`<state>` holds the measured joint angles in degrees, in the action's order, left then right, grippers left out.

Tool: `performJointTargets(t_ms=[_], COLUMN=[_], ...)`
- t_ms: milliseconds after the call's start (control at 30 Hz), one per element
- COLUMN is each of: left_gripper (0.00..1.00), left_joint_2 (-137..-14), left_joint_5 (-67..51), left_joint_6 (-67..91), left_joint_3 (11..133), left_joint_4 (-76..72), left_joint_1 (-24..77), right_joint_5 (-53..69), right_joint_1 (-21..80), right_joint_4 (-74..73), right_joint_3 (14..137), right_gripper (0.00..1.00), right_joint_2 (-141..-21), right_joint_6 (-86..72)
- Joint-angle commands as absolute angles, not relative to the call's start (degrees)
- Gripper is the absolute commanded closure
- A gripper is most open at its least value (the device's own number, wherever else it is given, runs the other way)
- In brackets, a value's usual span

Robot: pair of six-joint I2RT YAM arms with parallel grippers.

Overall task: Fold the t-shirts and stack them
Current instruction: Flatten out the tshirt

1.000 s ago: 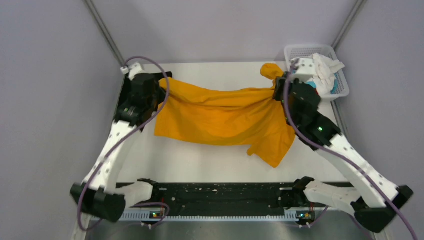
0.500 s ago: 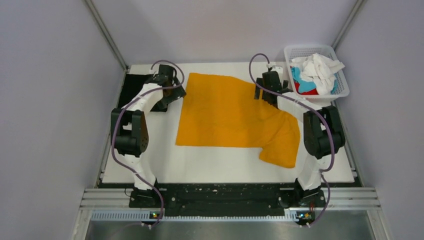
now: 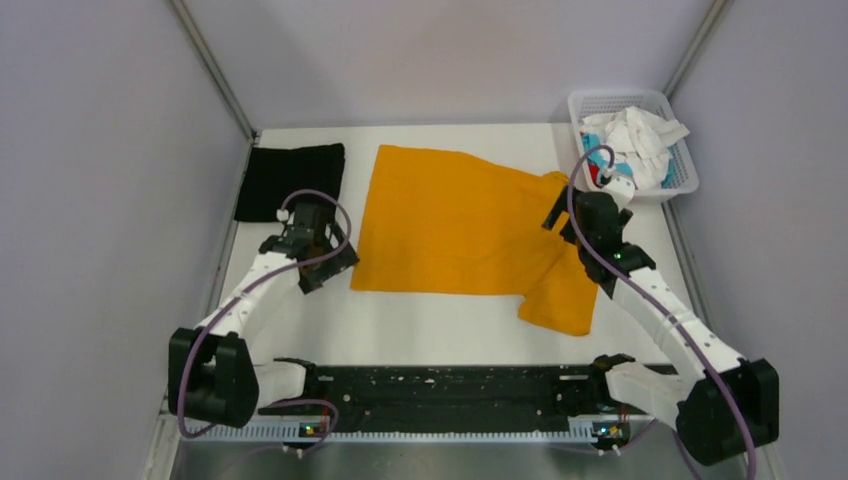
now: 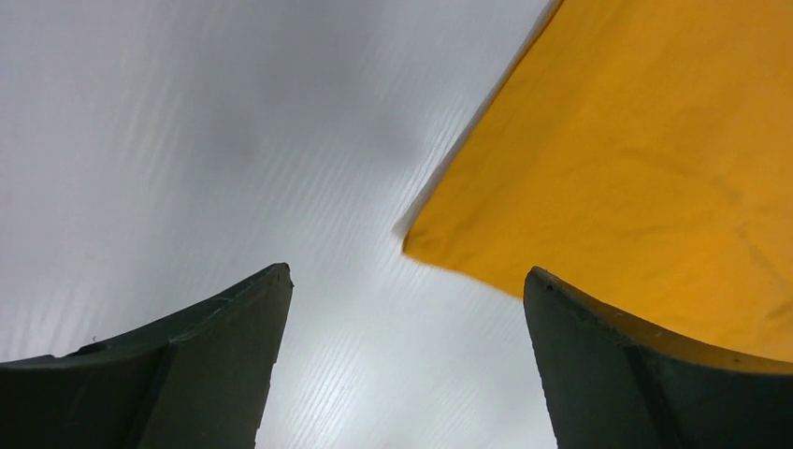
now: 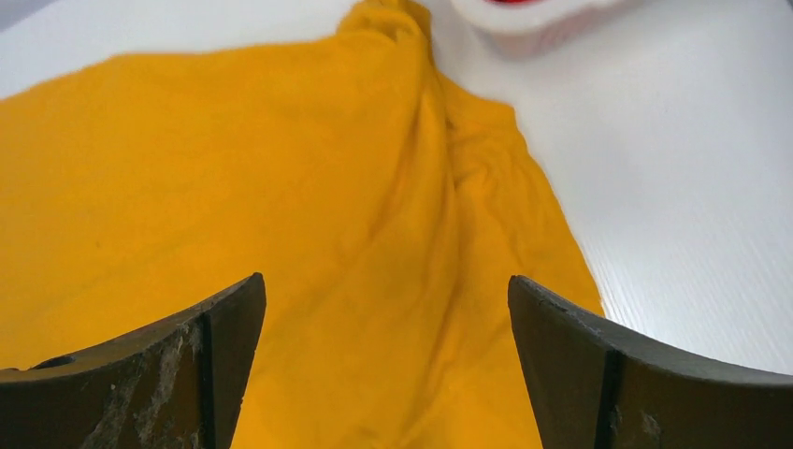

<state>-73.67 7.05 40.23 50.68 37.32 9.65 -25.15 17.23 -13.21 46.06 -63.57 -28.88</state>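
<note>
Jaws on both arms open, holding nothing. Left jaws hover by the orange shirt (image 3: 450,225)'s near corner, right jaws over its rumpled sleeve side, probably lining up a fold. Shirt's spread mid-table (image 3: 420,325).

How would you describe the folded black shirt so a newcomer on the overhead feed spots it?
Start at the white table and go to its far left corner. There lies the black cloth t-shirt, folded into a flat rectangle, left of the spread mustard-orange cloth t-shirt. It is the only dark, compact garment; other clothes sit bunched in the white plastic mesh basket at the far right.
</note>
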Motion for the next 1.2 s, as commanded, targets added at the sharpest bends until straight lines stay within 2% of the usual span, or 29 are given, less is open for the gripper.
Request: performJointTargets(t_ms=[0,167,267,533,700,967,1000,1067,1100,1133,1167], left_gripper=[0.04,0.26,0.3,0.35,0.51,0.63,0.66,0.83,0.95,1.0,1.0], left_joint_2=[-67.3,-69.0,-72.1,-79.5,-83.5,-85.1,-85.4,-86.2,-86.6,-87.0,-87.2], left_joint_5=[2.4,1.2,-2.2,-0.5,-0.5,1.1,1.6,2.3,2.7,3.1,3.4], left_joint_6=[43.2,45.0,45.5,46.5,46.3,46.2,46.3,46.2,46.2,46.1,45.8], left_joint_3=[42.0,39.1,39.0,40.9,42.0,43.0,43.2,43.7,44.0,44.4,44.6], left_joint_4=[36.8,33.1,29.0,25.7,24.7,24.0,24.1,24.8,25.0,25.4,25.7], left_joint_1=[10.9,10.9,10.9,11.1,11.6,15.1,15.4,15.7,15.9,16.2,16.4], right_joint_5=[-22.7,-24.1,-23.6,-23.3,-23.4,-25.6,-25.7,-26.0,-26.2,-26.7,-27.3], right_joint_1=[17.3,17.3,17.3,17.3,17.3,17.3,17.3,17.3,17.3,17.3,17.3], right_joint_4=[-18.8,-24.9,-26.2,-27.6,-28.5,-30.0,-30.1,-30.3,-30.6,-31.1,-31.9], right_joint_3=[39.5,36.5,35.8,36.3,36.8,36.9,36.9,36.9,37.0,37.1,37.3], right_gripper=[0.01,0.01,0.01,0.01,0.01,0.01,0.01,0.01,0.01,0.01,0.01], right_joint_2=[-55.6,-50.0,-49.1,-49.8,-50.4,-49.9,-49.8,-49.7,-49.6,-49.5,-49.4], right_joint_6=[-34.1,-35.6,-36.2,-36.3,-36.4,-36.0,-36.0,-35.9,-35.9,-36.1,-36.4])
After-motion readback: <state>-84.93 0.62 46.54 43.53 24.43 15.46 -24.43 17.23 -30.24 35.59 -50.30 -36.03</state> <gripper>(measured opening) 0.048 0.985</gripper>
